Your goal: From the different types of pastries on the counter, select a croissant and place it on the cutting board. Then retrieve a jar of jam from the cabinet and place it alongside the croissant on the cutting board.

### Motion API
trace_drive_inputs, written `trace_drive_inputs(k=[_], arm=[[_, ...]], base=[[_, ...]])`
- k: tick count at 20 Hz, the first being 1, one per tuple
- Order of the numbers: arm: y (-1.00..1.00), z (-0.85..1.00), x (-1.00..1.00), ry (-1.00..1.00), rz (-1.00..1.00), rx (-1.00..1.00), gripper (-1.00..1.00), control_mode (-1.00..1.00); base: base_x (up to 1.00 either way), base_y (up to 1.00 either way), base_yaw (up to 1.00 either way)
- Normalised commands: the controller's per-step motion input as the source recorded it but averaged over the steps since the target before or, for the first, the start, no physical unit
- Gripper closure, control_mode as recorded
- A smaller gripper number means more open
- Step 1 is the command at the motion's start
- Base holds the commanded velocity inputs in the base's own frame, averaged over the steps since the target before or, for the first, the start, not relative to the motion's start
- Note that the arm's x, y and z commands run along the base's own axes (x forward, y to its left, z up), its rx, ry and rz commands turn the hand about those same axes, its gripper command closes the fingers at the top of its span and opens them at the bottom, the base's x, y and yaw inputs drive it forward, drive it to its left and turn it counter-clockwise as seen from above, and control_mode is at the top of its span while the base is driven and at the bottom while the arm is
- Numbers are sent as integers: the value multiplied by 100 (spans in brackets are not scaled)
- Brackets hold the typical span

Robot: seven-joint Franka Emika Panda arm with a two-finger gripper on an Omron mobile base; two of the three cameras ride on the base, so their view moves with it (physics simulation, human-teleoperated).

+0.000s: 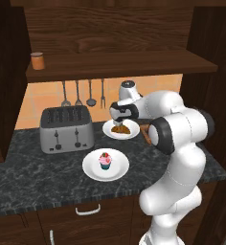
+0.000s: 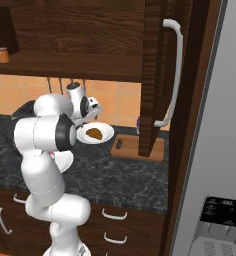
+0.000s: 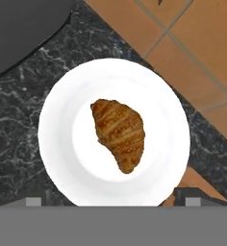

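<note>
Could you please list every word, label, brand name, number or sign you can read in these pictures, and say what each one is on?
None can be read.
Refrigerator dispenser panel: small light marks, too small and blurred to read.
Toaster: levers and knobs, no lettering visible.
Jar of jam on the cabinet shelf: no label visible.
Croissant and its white plate: unmarked.

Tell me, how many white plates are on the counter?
2. One plate at the back holds the croissant; the other plate, nearer the counter's front edge, holds the cupcake. The arm could hide more.
</note>
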Motion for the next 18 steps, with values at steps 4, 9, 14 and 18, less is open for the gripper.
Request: trace_drive_inputs(k=[4,9,14,18], arm=[[0,-39,14,-3,0,0,-100,-100],[0,-79,26,-13,5,-1,-100,-100],[0,-18,12,-3,2,0,-100,-100],[0,-25,50,0,1,0,-100,-100]], base=[[0,0,0],[0,0,0],[0,0,0],[0,0,0]])
